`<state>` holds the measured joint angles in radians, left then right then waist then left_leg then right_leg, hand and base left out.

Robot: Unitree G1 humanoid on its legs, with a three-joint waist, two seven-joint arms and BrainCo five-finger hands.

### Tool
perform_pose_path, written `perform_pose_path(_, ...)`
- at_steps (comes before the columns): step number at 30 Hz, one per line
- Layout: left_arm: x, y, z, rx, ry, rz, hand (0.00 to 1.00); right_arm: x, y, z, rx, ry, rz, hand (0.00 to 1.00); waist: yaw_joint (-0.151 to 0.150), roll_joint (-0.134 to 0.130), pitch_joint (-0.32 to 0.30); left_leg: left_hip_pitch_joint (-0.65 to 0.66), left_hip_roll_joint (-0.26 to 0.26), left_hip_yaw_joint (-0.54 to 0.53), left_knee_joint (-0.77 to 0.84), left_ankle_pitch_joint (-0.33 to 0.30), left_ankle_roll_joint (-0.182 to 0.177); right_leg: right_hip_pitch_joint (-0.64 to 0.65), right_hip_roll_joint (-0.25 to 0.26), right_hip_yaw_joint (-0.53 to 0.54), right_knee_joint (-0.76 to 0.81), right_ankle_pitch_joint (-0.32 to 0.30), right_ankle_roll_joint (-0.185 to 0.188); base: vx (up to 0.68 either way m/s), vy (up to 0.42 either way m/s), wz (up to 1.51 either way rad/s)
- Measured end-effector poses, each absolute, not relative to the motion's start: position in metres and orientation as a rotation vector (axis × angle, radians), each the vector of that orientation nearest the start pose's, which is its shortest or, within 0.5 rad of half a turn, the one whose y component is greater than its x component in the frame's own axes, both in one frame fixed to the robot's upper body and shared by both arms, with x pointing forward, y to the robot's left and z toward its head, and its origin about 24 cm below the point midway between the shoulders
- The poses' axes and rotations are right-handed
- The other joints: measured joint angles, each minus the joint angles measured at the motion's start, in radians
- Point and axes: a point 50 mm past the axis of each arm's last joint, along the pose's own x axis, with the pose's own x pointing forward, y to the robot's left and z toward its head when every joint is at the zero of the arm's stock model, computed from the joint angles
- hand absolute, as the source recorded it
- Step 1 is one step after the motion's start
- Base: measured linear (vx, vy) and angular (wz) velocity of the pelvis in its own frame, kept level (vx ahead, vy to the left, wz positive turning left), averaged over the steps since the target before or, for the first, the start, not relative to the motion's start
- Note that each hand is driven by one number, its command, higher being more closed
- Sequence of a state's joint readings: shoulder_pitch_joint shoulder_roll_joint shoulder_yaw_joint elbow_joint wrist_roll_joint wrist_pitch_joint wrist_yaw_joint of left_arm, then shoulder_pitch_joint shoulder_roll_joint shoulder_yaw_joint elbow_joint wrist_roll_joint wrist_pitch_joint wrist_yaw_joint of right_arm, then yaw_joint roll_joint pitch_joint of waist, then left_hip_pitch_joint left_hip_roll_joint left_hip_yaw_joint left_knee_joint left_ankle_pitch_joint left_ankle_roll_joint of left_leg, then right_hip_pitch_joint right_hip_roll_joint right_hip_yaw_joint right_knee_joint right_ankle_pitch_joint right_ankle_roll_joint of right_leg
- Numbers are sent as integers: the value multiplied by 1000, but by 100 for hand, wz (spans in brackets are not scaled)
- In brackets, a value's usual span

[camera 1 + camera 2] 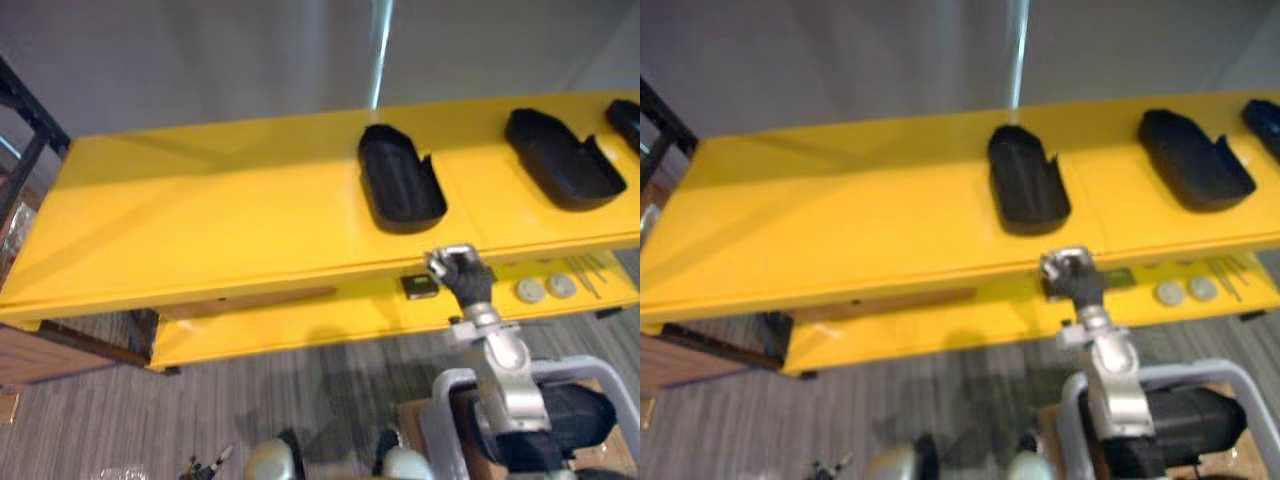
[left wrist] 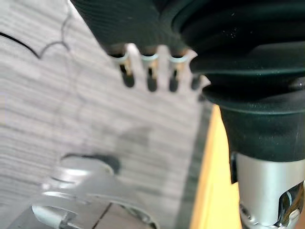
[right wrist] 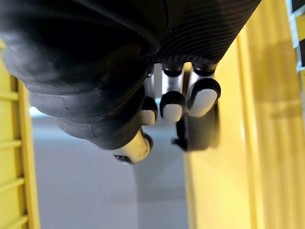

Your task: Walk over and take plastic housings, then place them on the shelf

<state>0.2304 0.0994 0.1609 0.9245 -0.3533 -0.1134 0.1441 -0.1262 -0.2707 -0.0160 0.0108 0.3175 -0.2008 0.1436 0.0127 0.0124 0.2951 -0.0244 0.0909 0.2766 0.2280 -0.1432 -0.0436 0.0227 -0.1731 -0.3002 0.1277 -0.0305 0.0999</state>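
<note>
The nearest housing (image 1: pixel 400 180) lies on the yellow desk (image 1: pixel 200 220) just past the right hand (image 1: pixel 462 272), whose fingers (image 3: pixel 172 107) are curled on nothing, so lift that hand clear of the front edge and uncurl before reaching its rim; the left hand (image 2: pixel 150 71) hangs straight-fingered, empty.

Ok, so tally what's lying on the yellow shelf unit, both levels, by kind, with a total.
Black plastic housings, top level: 3
Grey round discs, lower level: 2
Small dark square pieces, lower level: 2
Thin metal rods, lower level: too fine to count
Total counted: 7
</note>
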Motion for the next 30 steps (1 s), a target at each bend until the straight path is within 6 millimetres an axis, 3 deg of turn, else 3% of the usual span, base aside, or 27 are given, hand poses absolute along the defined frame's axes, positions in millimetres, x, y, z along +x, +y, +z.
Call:
perform_pose_path(16, 63, 225, -154, -189, 1002, 568, 0, 285, -186, 119, -42, -372, 162, 100, 2, 18, 44, 5, -25, -18, 23, -11, 11, -26, -47, -2, 122, -58, 14, -13, 8, 3)
perform_pose_path(30, 64, 221, -153, -188, 1004, 533, 0, 310, -210, 114, -101, -291, 48, 100, 4, 23, 47, 5, -46, -49, 22, -6, 18, -21, -71, -31, 153, -80, 22, -2, -5, 6)
